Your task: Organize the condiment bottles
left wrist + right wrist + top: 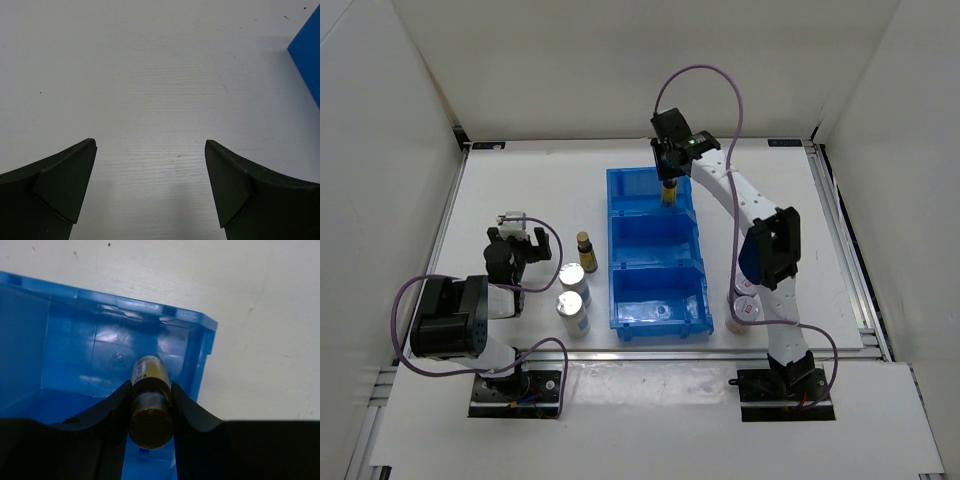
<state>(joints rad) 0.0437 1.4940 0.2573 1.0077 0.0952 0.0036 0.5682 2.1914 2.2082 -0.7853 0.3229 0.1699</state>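
Right hand (151, 390) clamped on an amber bottle (149, 373) in the far compartment of the bin (70, 350) — we lower it upright before releasing.

You see a translucent blue bin (611, 250) on a white, faintly grained bench (520, 180). The left pincer (150, 145) and right pincer (150, 389) are black. The bottle (150, 405) is dark amber, with gold cap and yellow label. The shakers (573, 280) have silver lids; cables (698, 67) are lilac.

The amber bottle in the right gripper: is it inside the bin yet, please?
Inside: the bottle, clamped in the right gripper, is down between the far-compartment walls of the bin. Touching the floor: cannot tell.
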